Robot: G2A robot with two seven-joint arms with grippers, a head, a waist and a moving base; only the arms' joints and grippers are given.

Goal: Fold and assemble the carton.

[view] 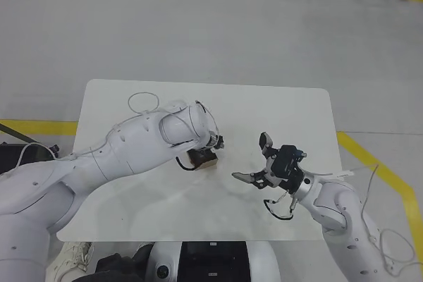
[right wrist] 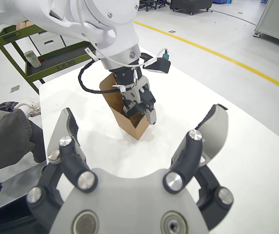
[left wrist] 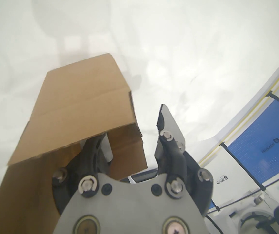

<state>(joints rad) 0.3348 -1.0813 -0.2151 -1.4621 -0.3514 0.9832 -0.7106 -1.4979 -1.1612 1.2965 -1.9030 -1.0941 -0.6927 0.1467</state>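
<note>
The right gripper [view: 250,156] hangs over the white table [view: 282,106] with its fingers [right wrist: 66,122] spread wide and nothing between them. It is a short way to the right of the brown carton [right wrist: 129,125] and does not touch it. The carton stands near the middle of the table with its open end up and one flap raised. The left gripper [right wrist: 143,116] reaches down into that opening. Its fingers are apart, one inside the carton and the other [left wrist: 168,132] outside, with a side wall between them. A strip of table shows between the outer finger and the wall.
</note>
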